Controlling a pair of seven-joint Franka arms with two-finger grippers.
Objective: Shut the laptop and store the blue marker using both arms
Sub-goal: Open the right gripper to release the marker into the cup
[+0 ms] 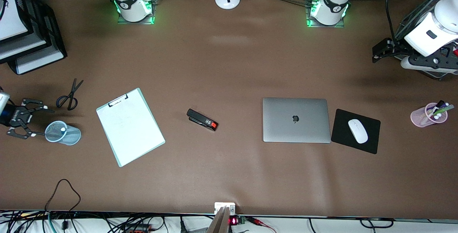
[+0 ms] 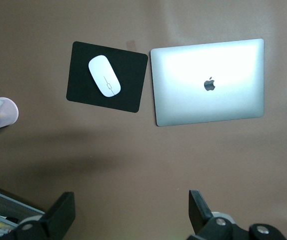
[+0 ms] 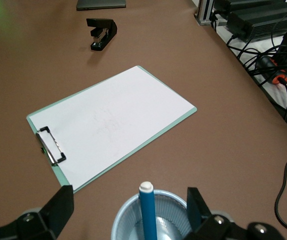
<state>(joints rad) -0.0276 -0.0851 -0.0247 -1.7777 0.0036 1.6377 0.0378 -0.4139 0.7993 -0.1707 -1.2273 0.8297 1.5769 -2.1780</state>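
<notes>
The laptop (image 1: 295,120) (image 2: 208,82) lies closed on the table, its silver lid and dark logo facing up. The blue marker (image 3: 147,212) stands white tip up in a light blue mesh cup (image 1: 62,132) (image 3: 128,217) at the right arm's end of the table. My right gripper (image 1: 39,122) (image 3: 128,195) is open just above that cup, a finger on either side of it and nothing between them. My left gripper (image 1: 375,54) (image 2: 130,197) hangs open and empty over bare table at the left arm's end, well away from the laptop.
A clipboard (image 1: 130,125) with white paper and a black stapler (image 1: 202,119) lie between cup and laptop, and scissors lie near the cup. A white mouse (image 1: 357,131) sits on a black mouse pad (image 1: 340,118) beside the laptop. A pink pen cup (image 1: 427,115) and black trays (image 1: 32,43) stand at the table's ends.
</notes>
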